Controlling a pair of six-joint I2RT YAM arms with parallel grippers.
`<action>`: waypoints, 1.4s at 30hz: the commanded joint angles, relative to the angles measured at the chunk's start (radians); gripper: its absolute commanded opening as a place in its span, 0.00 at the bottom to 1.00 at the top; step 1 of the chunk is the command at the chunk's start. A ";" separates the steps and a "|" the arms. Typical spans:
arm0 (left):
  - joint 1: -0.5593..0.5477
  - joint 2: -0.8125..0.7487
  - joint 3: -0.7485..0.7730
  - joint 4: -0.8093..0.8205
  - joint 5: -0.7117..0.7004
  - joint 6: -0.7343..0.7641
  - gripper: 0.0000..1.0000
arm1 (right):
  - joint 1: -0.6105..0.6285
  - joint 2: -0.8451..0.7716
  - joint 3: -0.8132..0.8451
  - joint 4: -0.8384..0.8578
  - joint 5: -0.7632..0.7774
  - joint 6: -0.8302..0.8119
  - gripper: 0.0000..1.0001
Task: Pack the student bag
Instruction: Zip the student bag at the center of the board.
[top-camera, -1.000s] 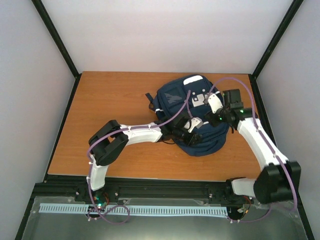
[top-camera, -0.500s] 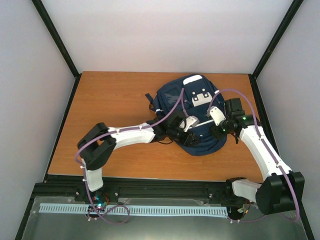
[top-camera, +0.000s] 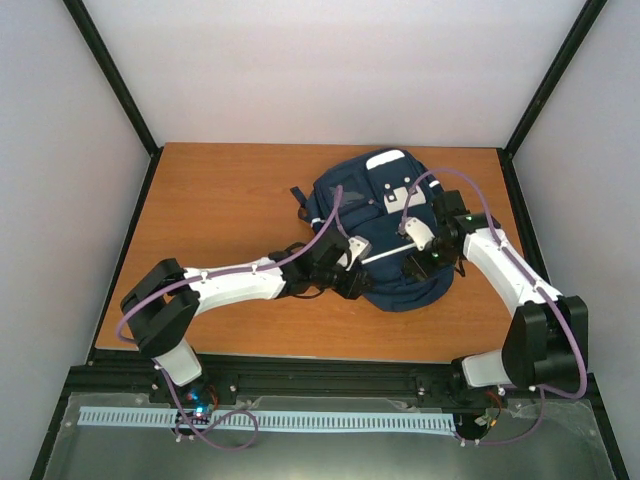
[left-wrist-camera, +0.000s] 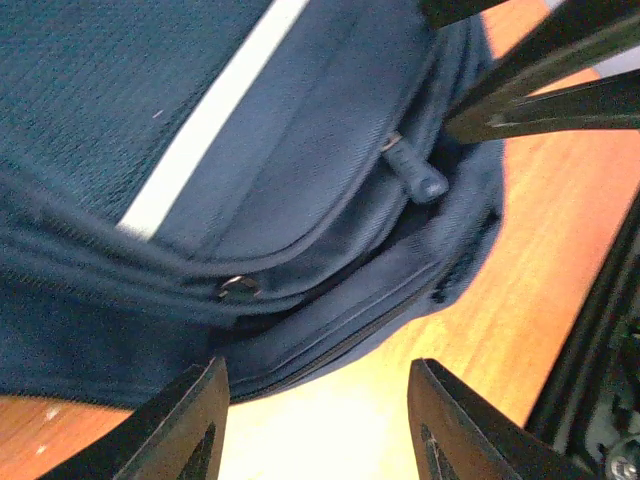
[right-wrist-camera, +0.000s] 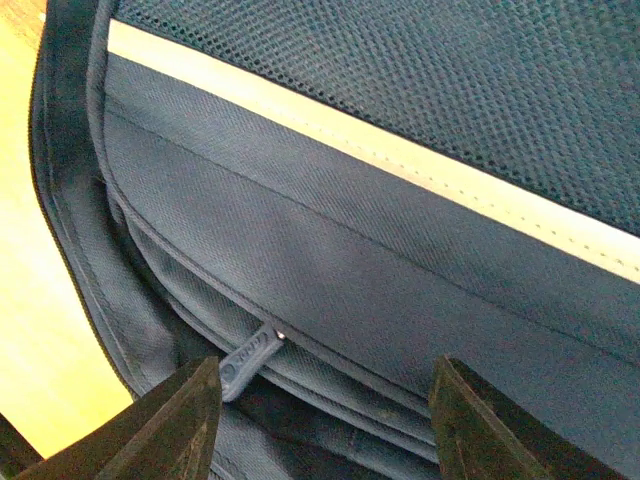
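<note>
Navy student bag (top-camera: 350, 200) lying flat toward two o'clock on the wooden table (top-camera: 220, 200), left gripper (top-camera: 355, 272) at its seven o'clock edge, fingers apart and empty, right gripper (top-camera: 418, 262) at its four o'clock side, fingers parted over a zipper pull (right-wrist-camera: 250, 358), gripping nothing

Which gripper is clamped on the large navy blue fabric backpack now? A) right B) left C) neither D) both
C: wrist views show left gripper and right gripper with jaws apart, nothing pinched, the navy blue fabric backpack just beyond them.
</note>
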 joint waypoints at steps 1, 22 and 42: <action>-0.002 -0.040 -0.039 0.043 -0.116 -0.103 0.50 | 0.026 0.036 0.038 -0.021 -0.045 0.021 0.58; -0.001 0.005 -0.003 0.040 -0.183 -0.181 0.48 | 0.062 0.084 0.068 -0.169 -0.007 0.019 0.47; -0.002 0.027 -0.059 0.117 -0.082 -0.243 0.42 | 0.084 0.182 0.063 -0.054 -0.016 0.113 0.57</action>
